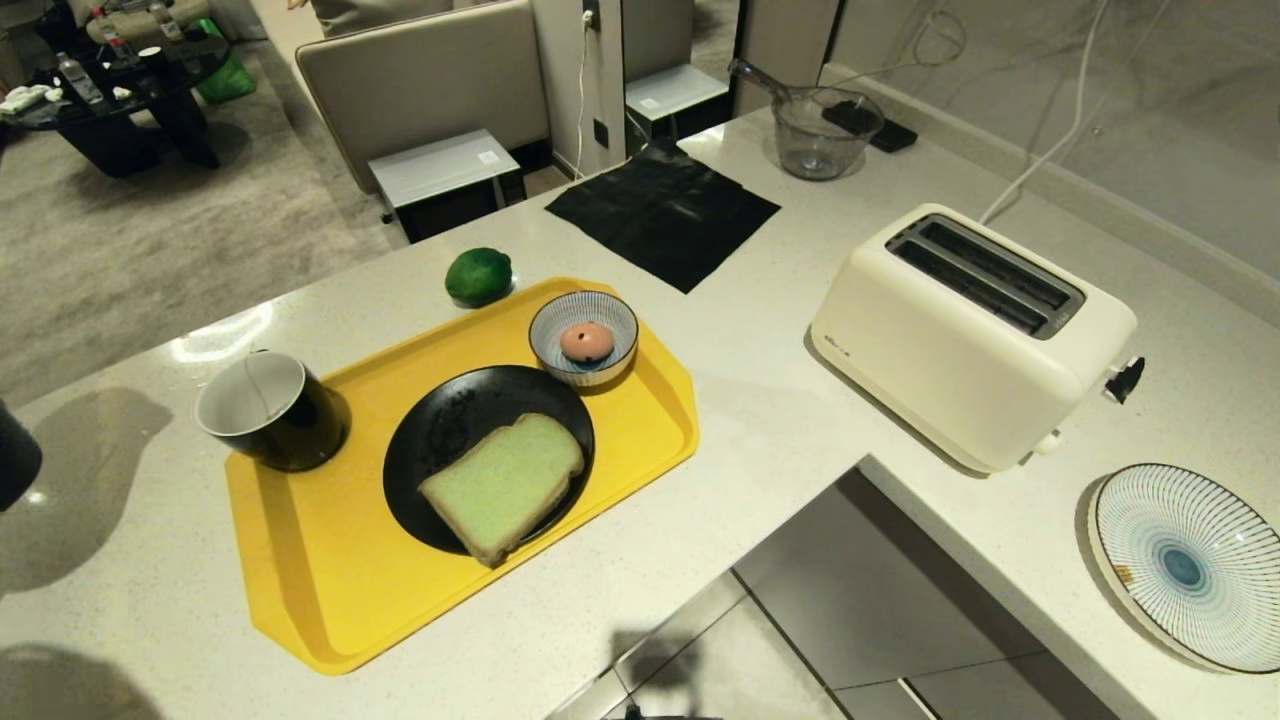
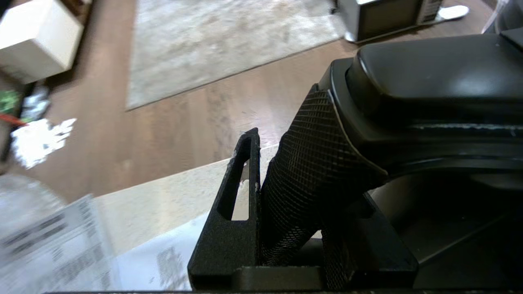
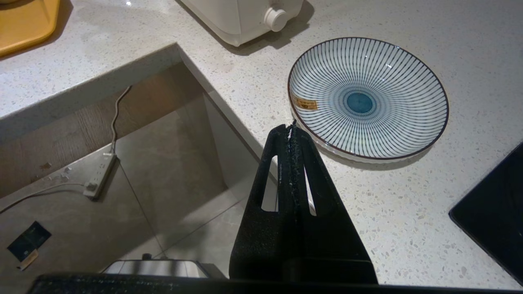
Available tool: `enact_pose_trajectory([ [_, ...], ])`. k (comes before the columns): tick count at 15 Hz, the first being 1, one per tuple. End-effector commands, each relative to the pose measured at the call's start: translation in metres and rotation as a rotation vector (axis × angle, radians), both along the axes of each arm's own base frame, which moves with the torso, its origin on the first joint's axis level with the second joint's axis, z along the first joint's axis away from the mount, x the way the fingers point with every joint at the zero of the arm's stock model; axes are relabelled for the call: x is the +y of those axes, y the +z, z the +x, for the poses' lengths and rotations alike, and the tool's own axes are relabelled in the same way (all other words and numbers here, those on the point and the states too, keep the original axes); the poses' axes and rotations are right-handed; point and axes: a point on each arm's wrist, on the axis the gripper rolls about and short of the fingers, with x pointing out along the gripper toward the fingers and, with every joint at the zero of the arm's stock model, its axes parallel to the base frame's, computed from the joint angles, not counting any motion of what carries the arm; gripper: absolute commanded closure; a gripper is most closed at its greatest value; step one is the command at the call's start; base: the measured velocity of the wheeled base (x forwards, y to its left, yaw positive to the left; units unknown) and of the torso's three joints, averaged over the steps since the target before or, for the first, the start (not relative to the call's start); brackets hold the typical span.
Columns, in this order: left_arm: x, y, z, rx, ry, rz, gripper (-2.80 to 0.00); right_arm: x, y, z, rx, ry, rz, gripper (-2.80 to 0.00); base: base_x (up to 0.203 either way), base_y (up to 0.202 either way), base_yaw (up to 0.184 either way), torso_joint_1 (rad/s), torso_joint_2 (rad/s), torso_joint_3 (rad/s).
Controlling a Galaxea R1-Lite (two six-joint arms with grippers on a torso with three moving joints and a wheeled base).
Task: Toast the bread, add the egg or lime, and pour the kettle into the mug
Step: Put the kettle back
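One thick, square bread slice [image 1: 503, 485] lies on a glossy black plate [image 1: 440, 425]. Left gripper [image 2: 286, 179] pinches the kettle's [image 2: 433, 90] cross-hatched handle [image 2: 314, 171]; right gripper [image 3: 292, 131] is pressed together above the speckled counter [image 3: 392, 196].

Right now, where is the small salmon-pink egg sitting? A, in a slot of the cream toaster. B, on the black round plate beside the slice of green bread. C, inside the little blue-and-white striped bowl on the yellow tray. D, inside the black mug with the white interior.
C: the head view shows the salmon-pink egg resting inside the blue-and-white striped bowl, which stands on the yellow tray behind the black plate.
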Motion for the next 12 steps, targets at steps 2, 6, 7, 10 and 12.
enact_pose_trajectory([
  [2,0.037,-0.048,0.033,0.026,-0.089,-0.055,0.00,0.000,-0.007,0.002,0.027,-0.001,0.000,0.00,0.000,0.000,0.000,0.000,0.00,0.000],
  [6,0.047,-0.075,0.064,0.022,-0.174,-0.045,0.00,0.000,-0.007,0.002,0.027,0.000,0.000,0.00,0.000,0.000,0.000,0.000,0.00,0.000],
  [7,0.044,-0.078,0.072,0.025,-0.196,-0.050,0.00,0.000,-0.007,0.002,0.027,0.000,0.000,0.00,0.000,0.000,0.000,0.000,0.00,0.000],
  [10,0.035,-0.082,0.087,0.028,-0.246,-0.051,0.00,0.000,-0.007,0.002,0.027,0.000,0.000,0.00,0.000,0.000,0.000,0.000,0.00,0.000],
  [12,0.033,-0.084,0.092,0.026,-0.261,-0.047,0.00,0.000,-0.007,0.002,0.027,0.000,0.000,0.00,0.000,0.000,0.000,0.000,0.00,0.000],
])
